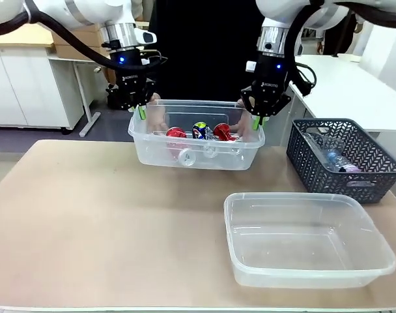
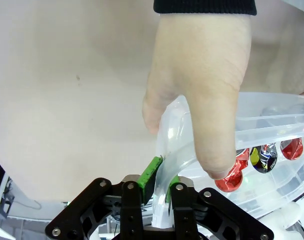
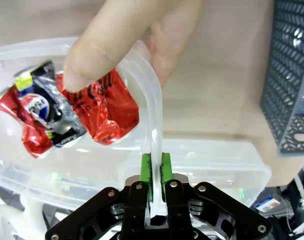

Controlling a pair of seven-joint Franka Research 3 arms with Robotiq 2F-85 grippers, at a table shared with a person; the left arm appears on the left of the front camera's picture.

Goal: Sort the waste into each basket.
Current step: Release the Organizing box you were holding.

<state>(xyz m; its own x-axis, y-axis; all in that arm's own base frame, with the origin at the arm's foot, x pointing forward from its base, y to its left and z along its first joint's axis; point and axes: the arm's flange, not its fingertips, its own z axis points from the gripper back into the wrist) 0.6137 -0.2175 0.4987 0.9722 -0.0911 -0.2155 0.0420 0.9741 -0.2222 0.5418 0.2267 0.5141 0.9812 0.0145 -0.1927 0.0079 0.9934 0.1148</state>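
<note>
Cans lie crushed in the far tub (image 1: 152, 151): two red cans (image 1: 176, 134) (image 1: 223, 132) with white script on crumpled metal, and a blue can (image 1: 200, 130) between them, dark and dented, with a yellow patch near one end. They lie close together on the tub's floor, near its middle.

The far tub is see-through plastic with rounded corners and a rolled rim. It hangs toward the far side of the table (image 1: 87, 215), in front of the person. It is held clear of the table.

The left gripper (image 1: 141, 111) is clenched on the wall at the tub's left end, one green pad on each side of the plastic. The right gripper (image 1: 258, 120) pinches the right end the same way, its pads tight against the rim. The person's hand (image 2: 202, 100) grips the rim just beside the left gripper, thumb inside. The person's other hand (image 3: 122, 40) holds the rim by the right gripper, thumb over the edge above the cans.

Nearer to the robot and to its right stands the near tub (image 1: 250, 267), of the same make, flat on the table. Beyond it, at the table's right edge, the dark grey basket (image 1: 328, 177) holds a clear bottle (image 1: 335, 158).
</note>
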